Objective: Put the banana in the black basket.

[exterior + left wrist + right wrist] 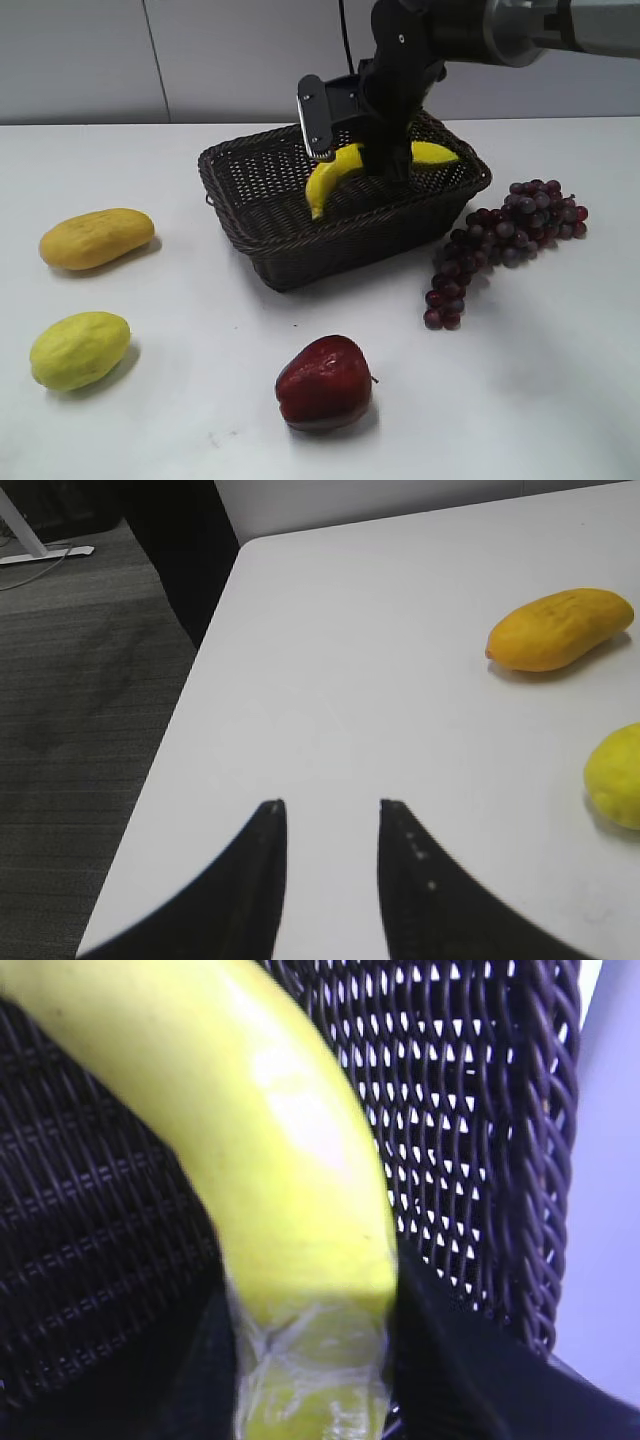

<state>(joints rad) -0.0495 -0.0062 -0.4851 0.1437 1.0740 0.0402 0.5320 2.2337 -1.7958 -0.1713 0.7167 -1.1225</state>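
The bright yellow banana [328,178] hangs over the inside of the black basket [300,250], held at its middle by my right gripper [385,160], which reaches down from the upper right. In the right wrist view the banana [270,1140] fills the frame between the dark jaws [310,1350], with the basket's woven floor and wall [470,1110] close behind it. I cannot tell whether the banana touches the basket floor. My left gripper [330,810] is open and empty over the bare white table near its left edge.
An orange-yellow oval fruit [96,238] and a yellow-green oval fruit [80,350] lie at the left; both also show in the left wrist view [560,630], [615,775]. A red apple [325,383] sits in front. Purple grapes [505,240] lie right of the basket.
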